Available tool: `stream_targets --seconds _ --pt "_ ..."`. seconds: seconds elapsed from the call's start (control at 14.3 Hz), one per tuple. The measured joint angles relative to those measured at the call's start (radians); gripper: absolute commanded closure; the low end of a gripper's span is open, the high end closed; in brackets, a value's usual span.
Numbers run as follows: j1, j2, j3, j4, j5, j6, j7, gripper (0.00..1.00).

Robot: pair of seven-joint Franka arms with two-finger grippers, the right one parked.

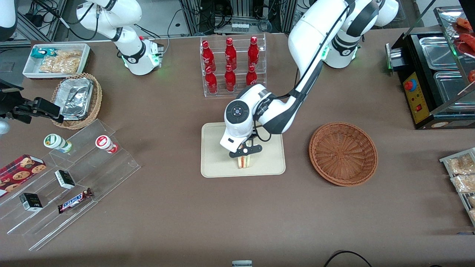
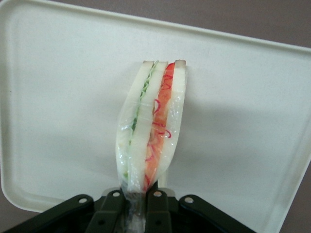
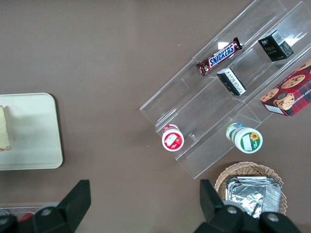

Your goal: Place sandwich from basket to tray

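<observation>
Tool (image 1: 245,155) of the working arm is hanging low over the tray (image 1: 217,168), and its fingers (image 2: 158,209) are pinching the sandwich (image 2: 151,128) by the clear wrap at one end. The sandwich is standing on edge over the tray, on the half nearer to the front camera; I cannot tell if its lower edge is already touching the tray. To do this step well, I think the arm should be going straight down until the bread is resting, then spreading the fingers slowly so the wedge is not tipping. The low rim nearest the front camera is just beside the sandwich, so any sideways drift there is risky. The basket (image 1: 343,152) is lying empty, well apart toward the working arm's end of the bench (image 1: 167,207). The bottle rack (image 1: 233,65) is standing farther from the camera, so rising straight up is looking free.
</observation>
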Motion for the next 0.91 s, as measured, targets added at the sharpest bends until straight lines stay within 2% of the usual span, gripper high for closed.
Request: stream_targets --seconds 0.49,0.7,0.91 --pt "-0.002 -0.007 0.005 0.032 0.000 -0.006 -0.023 0.00" --pt "0.002 -0.058 0.017 0.055 0.001 -0.079 -0.026 0.00" --pt "0.013 -0.138 0.079 0.061 0.003 -0.180 -0.028 0.00"
